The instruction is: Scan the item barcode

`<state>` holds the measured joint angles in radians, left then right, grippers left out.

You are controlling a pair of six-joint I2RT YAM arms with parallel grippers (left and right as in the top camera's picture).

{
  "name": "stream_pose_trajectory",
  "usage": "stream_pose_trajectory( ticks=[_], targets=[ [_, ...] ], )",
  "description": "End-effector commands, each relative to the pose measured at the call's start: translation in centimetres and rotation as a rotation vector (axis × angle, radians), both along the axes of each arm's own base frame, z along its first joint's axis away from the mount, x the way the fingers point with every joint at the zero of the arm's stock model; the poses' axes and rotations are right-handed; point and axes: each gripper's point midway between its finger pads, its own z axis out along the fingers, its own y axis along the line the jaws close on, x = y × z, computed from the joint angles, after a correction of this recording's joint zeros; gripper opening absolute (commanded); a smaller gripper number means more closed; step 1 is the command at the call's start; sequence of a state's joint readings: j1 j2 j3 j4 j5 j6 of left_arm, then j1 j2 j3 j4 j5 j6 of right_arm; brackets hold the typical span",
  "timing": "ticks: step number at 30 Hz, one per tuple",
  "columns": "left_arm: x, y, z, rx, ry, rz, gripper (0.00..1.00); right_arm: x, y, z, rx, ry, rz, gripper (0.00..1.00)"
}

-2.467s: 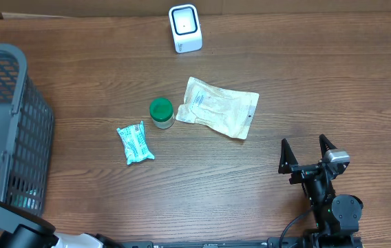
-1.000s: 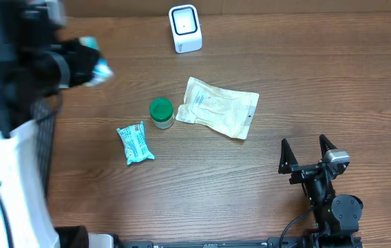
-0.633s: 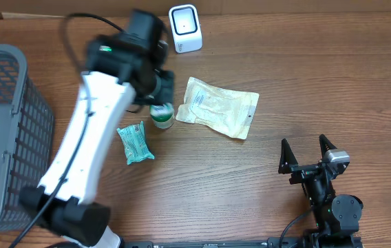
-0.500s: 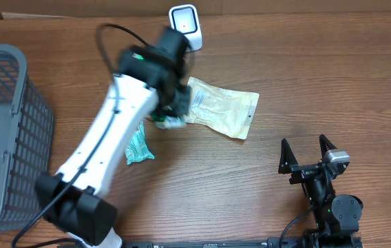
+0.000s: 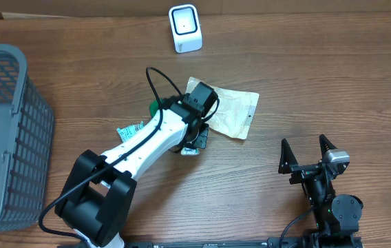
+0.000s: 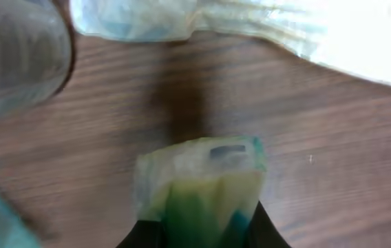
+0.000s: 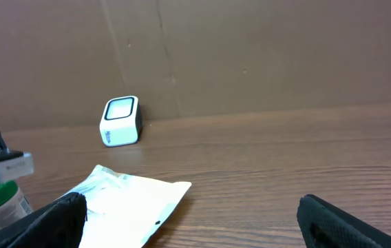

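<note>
My left gripper (image 5: 194, 141) is down at the table's middle, shut on a small green-and-white packet (image 5: 195, 147). In the left wrist view the packet (image 6: 202, 176) sticks out between the two black fingers, its free end low over the wood; the view is blurred. The white barcode scanner (image 5: 185, 28) stands at the far edge, well away from the packet. My right gripper (image 5: 309, 153) rests at the front right, open, with nothing between its fingers (image 7: 319, 210). From there the scanner (image 7: 121, 122) shows against the cardboard wall.
A white pouch (image 5: 233, 110) lies just right of the left gripper. A green-lidded jar (image 5: 155, 107) and a teal packet (image 5: 128, 129) are partly hidden under the left arm. A grey basket (image 5: 3, 138) stands at the left edge.
The left arm has swung from the basket side across the table to the middle, carrying the small packet. It has come down beside the white pouch. The right arm has not moved.
</note>
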<state>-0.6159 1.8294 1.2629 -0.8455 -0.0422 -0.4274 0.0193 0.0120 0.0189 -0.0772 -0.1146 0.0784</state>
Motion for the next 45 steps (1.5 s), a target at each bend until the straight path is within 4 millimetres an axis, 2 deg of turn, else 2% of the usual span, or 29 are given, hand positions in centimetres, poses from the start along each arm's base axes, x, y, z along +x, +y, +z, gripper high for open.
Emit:
stream_pose_trajectory(
  ticks=[1, 3, 4, 5, 8, 10, 13, 15, 16, 19, 24, 25, 28, 30, 33, 35, 36, 37, 39, 42, 44, 45],
  targets=[
    [-0.5, 0.0, -1.1, 0.006, 0.000, 0.011, 0.21, 0.1, -0.4, -0.3, -0.001, -0.001, -0.018, 1.00],
    [-0.5, 0.0, -1.1, 0.007, 0.000, 0.011, 0.39, 0.1, -0.4, -0.3, -0.001, -0.001, -0.018, 1.00],
    [-0.5, 0.0, -1.1, 0.007, 0.000, 0.011, 0.53, 0.1, -0.4, -0.3, -0.001, -0.001, -0.018, 1.00],
    [-0.5, 0.0, -1.1, 0.006, -0.001, 0.011, 0.61, 0.1, -0.4, -0.3, -0.001, -0.001, -0.018, 1.00],
    [-0.5, 0.0, -1.1, 0.006, -0.001, 0.011, 0.76, 0.1, -0.4, -0.3, -0.001, -0.001, -0.018, 1.00],
    [-0.5, 0.0, -1.1, 0.006, -0.001, 0.011, 0.79, 0.1, -0.4, -0.3, -0.001, -0.001, -0.018, 1.00],
    [-0.5, 0.0, -0.9, -0.001, 0.000, 0.055, 0.75, 0.1, -0.4, -0.3, -0.001, -0.001, -0.018, 1.00],
    [-0.1, -0.5, 0.2, -0.038, -0.021, 0.097, 0.75, 0.1, -0.4, -0.3, -0.001, -0.001, -0.018, 1.00],
    [0.0, -0.8, 1.0, -0.062, -0.032, 0.094, 0.75, 0.1, -0.4, -0.3, -0.001, -0.001, -0.018, 1.00],
    [0.9, -2.0, 5.6, -0.162, -0.123, 0.078, 0.76, 0.1, -0.4, -0.3, -0.001, -0.001, -0.018, 1.00],
    [1.6, -1.1, 14.4, -0.290, -0.320, 0.021, 0.88, 0.1, -0.4, -0.3, -0.001, -0.001, -0.018, 1.00],
    [1.6, -0.7, 15.6, -0.306, -0.347, 0.017, 0.91, 0.1, -0.4, -0.3, -0.001, -0.001, -0.018, 1.00],
    [1.9, 2.1, 19.9, -0.353, -0.453, 0.073, 0.99, 0.1, -0.4, -0.3, -0.001, -0.001, -0.018, 1.00],
    [2.3, 5.8, 23.2, -0.374, -0.530, 0.163, 1.00, 0.1, -0.4, -0.3, -0.001, -0.001, -0.018, 1.00],
    [2.2, 12.5, 28.4, -0.406, -0.629, 0.297, 1.00, 0.1, -0.4, -0.3, -0.001, -0.001, -0.018, 1.00],
    [1.6, 16.2, 33.0, -0.492, -0.709, 0.316, 1.00, 0.1, -0.4, -0.3, -0.001, -0.001, -0.018, 1.00],
    [1.3, 17.1, 34.2, -0.515, -0.728, 0.331, 1.00, 0.1, -0.4, -0.3, -0.001, -0.001, -0.018, 1.00],
    [0.9, 19.2, 36.2, -0.529, -0.777, 0.374, 1.00, 0.1, -0.4, -0.3, -0.001, -0.001, -0.018, 1.00],
    [0.2, 23.1, 38.9, -0.489, -0.874, 0.472, 1.00, 0.1, -0.4, -0.3, -0.001, -0.001, -0.018, 1.00],
    [-1.1, 28.2, 40.9, -0.405, -0.973, 0.637, 1.00, 0.1, -0.4, -0.3, -0.001, -0.001, -0.018, 1.00],
    [-1.9, 31.6, 40.4, -0.381, -0.976, 0.816, 1.00, 0.1, -0.4, -0.3, -0.001, -0.001, -0.018, 1.00],
    [-2.1, 32.5, 39.9, -0.380, -0.963, 0.870, 1.00, 0.1, -0.4, -0.3, -0.001, -0.001, -0.018, 1.00]
  ],
)
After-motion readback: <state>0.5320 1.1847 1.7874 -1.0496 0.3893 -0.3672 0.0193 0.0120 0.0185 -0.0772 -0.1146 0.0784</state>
